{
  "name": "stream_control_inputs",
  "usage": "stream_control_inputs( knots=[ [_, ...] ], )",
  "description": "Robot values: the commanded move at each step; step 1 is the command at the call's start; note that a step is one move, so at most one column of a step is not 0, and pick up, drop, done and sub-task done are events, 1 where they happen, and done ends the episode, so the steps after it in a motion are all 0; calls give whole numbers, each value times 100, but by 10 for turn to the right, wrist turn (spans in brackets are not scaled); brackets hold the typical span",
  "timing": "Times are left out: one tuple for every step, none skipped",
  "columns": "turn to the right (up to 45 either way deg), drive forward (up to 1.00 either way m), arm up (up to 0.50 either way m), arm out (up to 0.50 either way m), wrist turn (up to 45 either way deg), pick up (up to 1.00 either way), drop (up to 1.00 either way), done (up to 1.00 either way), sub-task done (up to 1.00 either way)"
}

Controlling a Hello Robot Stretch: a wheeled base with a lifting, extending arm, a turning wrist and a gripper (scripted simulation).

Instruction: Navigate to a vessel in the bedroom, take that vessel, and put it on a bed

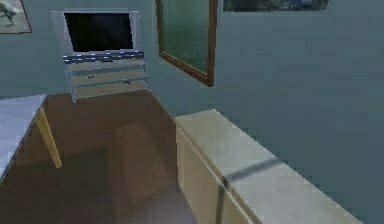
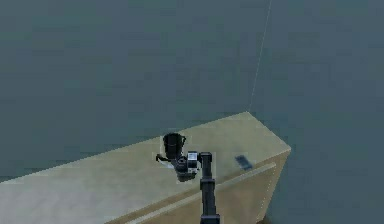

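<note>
Beige wood makes the top of the low cabinet (image 2: 90,185). On it, near the far edge, stands a small dark cup-shaped thing (image 2: 176,141). I take it for the vessel of the task, though it is too small to be certain. The arm (image 2: 207,195) reaches over the cabinet top, and the gripper (image 2: 167,157) is right at this dark thing. Whether it touches the thing or is only in front of it, I cannot tell. The state of the jaws I cannot tell either, nor whether anything is held, because the thing has the cabinet top under and behind it. A small flat dark object (image 2: 243,162) lies apart from it, toward the arm side view's right.

I judge the step in hand to be the taking. To do it well, I would set the gripper level with the middle of the vessel's body, not its rim, so that it does not tip. Then I would lift straight up before drawing the arm in, keeping clear of the wall (image 2: 100,70) behind. In the forward view the same cabinet (image 1: 235,160) runs along the wall, with a television (image 1: 98,31) farther on.
</note>
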Motion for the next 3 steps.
stream_control_inputs(
  knots=[
    [0, 0, 0, 0, 0, 100, 0, 0, 0],
    [0, 0, 10, 0, 0, 0, 0, 0, 0],
    [0, 0, 30, 0, 0, 0, 0, 0, 0]
  ],
)
